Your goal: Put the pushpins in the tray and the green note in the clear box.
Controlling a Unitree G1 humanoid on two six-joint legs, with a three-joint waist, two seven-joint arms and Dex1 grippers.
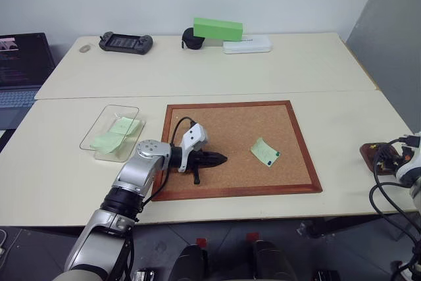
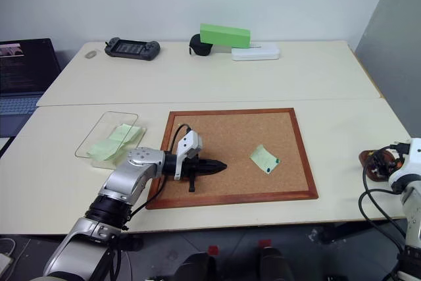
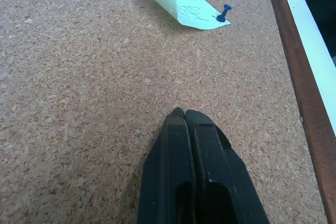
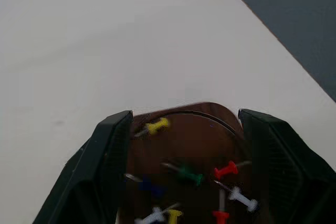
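1. Left eye view: one green note [image 1: 265,151] lies on the cork board [image 1: 197,113], toward its right side, held by two pushpins [image 3: 211,3] (one green, one blue, at two corners along one end of the slip, whose far end curls up).
2. Pale green slips already sit in the clear box [image 1: 94,128], which stands on the worktop [image 1: 342,116] just left of the board.
3. Right wrist view shows the tray [image 4: 181,137] carrying a scatter of pins: yellow, green, red, white and blue. It sits at the worktop's right edge, well apart from the board.
4. Judged from this, most of the job is done; two pins and one note are left.
5. Left jaws [image 3: 184,114] are pressed together, empty, low over bare cork and pointing toward the pinned note, with a stretch of board between.
6. Right jaws [image 4: 184,129] stand wide apart on either side of the tray, gripping nothing.
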